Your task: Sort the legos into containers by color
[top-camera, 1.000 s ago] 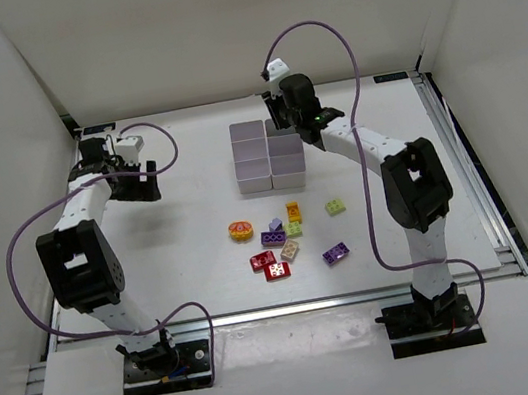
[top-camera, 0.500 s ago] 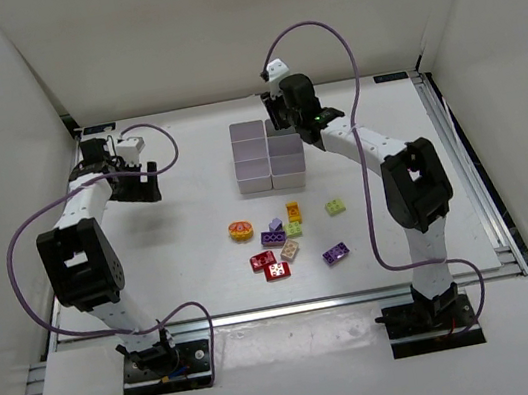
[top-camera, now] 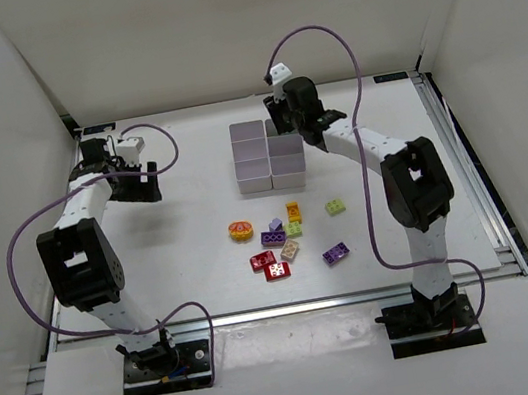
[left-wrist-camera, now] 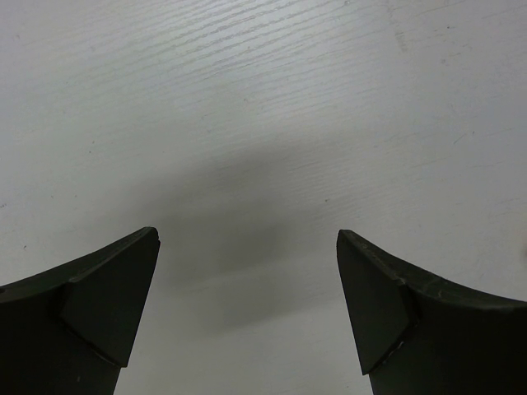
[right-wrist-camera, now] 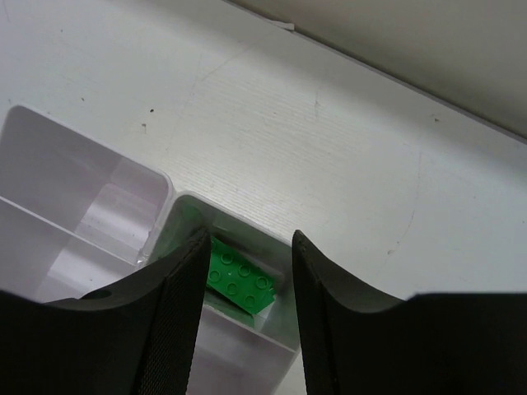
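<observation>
The containers [top-camera: 268,159] are a white block of square boxes at the table's back middle. My right gripper [top-camera: 282,125] hangs open over the back right box. In the right wrist view a green brick [right-wrist-camera: 240,281] lies in that box [right-wrist-camera: 280,247], below and between my open fingers [right-wrist-camera: 177,288], which do not grip it. The boxes beside it [right-wrist-camera: 74,189] look empty. Loose legos lie in front of the containers: an orange one [top-camera: 240,229], purple [top-camera: 273,238], lime [top-camera: 335,207], tan [top-camera: 290,249], red [top-camera: 277,271] and another purple [top-camera: 334,254]. My left gripper [top-camera: 140,186] is open over bare table [left-wrist-camera: 247,123] at the far left.
White walls close in the table on the left, back and right. A metal rail [top-camera: 468,173] runs along the right edge. Purple cables loop from both arms.
My right wrist has barely moved over the back right box. The left arm and the loose legos have not moved.
</observation>
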`<state>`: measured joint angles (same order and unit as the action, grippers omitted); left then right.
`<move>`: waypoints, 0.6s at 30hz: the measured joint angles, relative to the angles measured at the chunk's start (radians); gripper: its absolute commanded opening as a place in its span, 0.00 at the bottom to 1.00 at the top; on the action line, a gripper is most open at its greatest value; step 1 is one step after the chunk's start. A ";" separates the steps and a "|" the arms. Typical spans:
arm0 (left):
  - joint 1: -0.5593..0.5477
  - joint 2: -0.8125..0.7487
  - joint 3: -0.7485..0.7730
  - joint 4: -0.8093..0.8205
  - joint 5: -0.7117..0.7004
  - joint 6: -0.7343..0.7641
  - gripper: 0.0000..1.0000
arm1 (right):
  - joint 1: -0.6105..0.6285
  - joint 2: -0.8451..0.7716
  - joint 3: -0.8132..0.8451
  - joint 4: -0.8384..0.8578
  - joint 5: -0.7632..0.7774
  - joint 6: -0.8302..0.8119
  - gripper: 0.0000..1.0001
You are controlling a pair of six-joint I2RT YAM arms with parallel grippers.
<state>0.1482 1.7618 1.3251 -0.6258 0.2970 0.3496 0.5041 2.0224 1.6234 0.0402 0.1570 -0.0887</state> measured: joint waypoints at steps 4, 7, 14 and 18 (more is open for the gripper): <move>0.000 -0.011 -0.006 -0.003 0.036 0.015 0.99 | 0.000 -0.024 -0.032 -0.005 0.002 0.002 0.49; -0.020 -0.066 -0.032 -0.035 0.084 0.096 0.99 | -0.003 -0.114 -0.087 -0.050 0.009 0.008 0.49; -0.138 -0.166 -0.019 -0.225 0.229 0.336 0.99 | -0.142 -0.408 -0.101 -0.182 -0.021 0.040 0.51; -0.262 -0.161 -0.014 -0.289 0.261 0.439 0.98 | -0.359 -0.468 -0.088 -0.276 -0.073 0.046 0.52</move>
<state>-0.1143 1.6009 1.3109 -0.9150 0.5583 0.7883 0.1448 1.5539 1.5356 -0.2356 0.0837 -0.0425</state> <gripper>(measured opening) 0.992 0.516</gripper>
